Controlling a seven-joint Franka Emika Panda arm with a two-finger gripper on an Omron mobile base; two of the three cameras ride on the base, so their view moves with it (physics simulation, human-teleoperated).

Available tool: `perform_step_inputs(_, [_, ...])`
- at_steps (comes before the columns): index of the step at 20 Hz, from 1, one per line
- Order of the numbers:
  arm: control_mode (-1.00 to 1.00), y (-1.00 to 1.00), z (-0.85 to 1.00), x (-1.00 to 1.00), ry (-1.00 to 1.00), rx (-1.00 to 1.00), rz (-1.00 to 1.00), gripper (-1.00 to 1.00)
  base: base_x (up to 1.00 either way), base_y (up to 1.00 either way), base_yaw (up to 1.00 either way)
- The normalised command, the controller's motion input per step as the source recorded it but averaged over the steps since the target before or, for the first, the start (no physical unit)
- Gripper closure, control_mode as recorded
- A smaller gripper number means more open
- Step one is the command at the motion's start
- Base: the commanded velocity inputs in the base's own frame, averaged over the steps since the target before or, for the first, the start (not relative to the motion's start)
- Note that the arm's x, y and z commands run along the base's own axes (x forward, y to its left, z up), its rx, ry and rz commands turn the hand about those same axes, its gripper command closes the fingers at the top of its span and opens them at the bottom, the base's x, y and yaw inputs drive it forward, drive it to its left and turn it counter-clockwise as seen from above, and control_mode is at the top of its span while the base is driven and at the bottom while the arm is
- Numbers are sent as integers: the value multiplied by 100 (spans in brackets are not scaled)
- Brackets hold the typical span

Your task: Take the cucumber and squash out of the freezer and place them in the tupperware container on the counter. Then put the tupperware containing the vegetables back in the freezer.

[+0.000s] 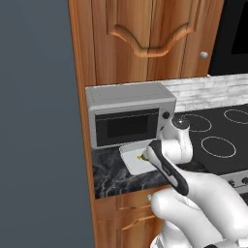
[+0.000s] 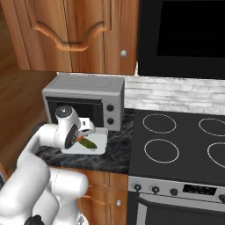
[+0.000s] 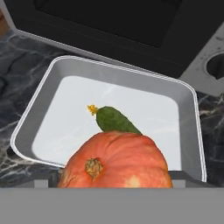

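Squash at the gripper, tray straight beyond it

The squash sits right at the gripper — jaws spread wide around it, seemingly gripped. Directly beyond lies the tupperware container on the counter, the cucumber already inside — lying obliquely, just behind the squash.

- You see a glossy white robot arm built of rounded, bulbous segments.
- You find a black band running along one link.
- A round grey cap closes one joint.
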Motion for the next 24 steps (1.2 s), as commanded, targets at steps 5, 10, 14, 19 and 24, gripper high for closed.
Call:
perform_step_inputs(5, [-100, 0, -41, 26, 4, 0, 0, 100, 0, 0, 0])
perform_step_inputs(10, [-100, 0, -47, 20, -1, 0, 0, 100, 0, 0, 0])
perform_step_inputs(14, [-100, 0, -28, 18, 1, 0, 0, 100, 0, 0, 0])
perform_step_inputs(19, [-100, 0, -21, 3, 0, 0, 0, 100, 0, 0, 0])
perform_step_inputs(24, [-100, 5, -10, 11, 1, 0, 0, 100, 0, 0, 0])
